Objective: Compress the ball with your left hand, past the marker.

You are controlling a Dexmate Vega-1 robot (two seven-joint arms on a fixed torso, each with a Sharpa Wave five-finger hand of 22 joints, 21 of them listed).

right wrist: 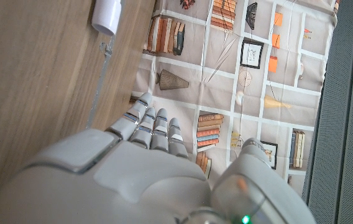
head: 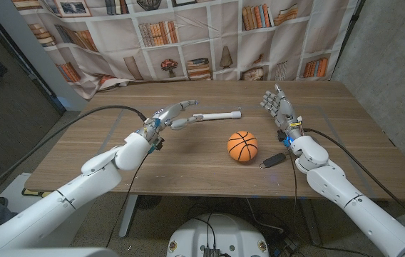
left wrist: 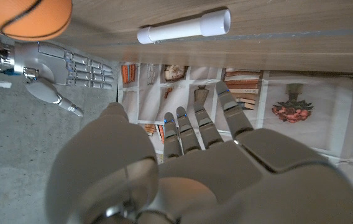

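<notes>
From the head camera I see the ball [head: 242, 146], a small orange sphere with black seams like a basketball, sitting on the wooden table [head: 188, 160] a little right of centre. Its surface looks matte and slightly pebbled. The table top is pale brown plank with a fine straight grain.

My left hand [head: 175, 114] hovers over the table left of the ball and well apart from it, its smooth grey-white fingers stretched out and spread, holding nothing. The fingertips reach toward the near end of the marker [head: 217, 115], a slim white cylinder lying on its side behind the ball; I cannot tell whether they touch it. In the left wrist view the marker [left wrist: 184, 27] shows a wider cap at one end, and the ball [left wrist: 28, 17] sits at the frame's corner.

My right hand [head: 279, 107] stands upright to the right of the ball, fingers apart and extended, gripping nothing. A small flat black object [head: 273, 160] lies on the table just right of the ball, near my right wrist.

A fabric backdrop [head: 209, 36] printed with bookshelves hangs behind the table.
</notes>
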